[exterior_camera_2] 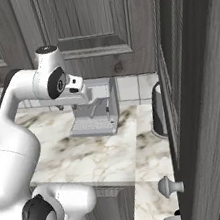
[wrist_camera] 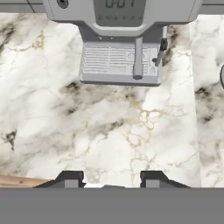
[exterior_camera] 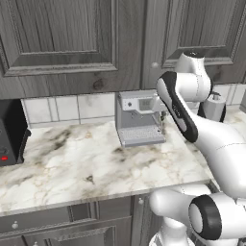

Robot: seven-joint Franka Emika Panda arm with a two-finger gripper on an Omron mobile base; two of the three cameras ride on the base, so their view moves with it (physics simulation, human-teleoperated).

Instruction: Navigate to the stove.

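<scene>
The stove is out of view. My gripper (wrist_camera: 111, 179) hangs open over a white marble counter (wrist_camera: 109, 131), with nothing between its two dark fingertips (wrist_camera: 70, 177). The arm is folded high in front of the grey upper cabinets (exterior_camera: 72, 38), and the hand points down at the counter near a silver espresso machine (wrist_camera: 120, 43).
The espresso machine (exterior_camera: 139, 117) (exterior_camera_2: 94, 109) stands against the tiled back wall. A black appliance (exterior_camera: 9, 134) sits at the counter's far left. A dark round container (exterior_camera: 214, 108) (exterior_camera_2: 157, 109) stands right of the machine. A tall grey cabinet panel (exterior_camera_2: 204, 116) with a round knob (exterior_camera_2: 170, 187) blocks the right side.
</scene>
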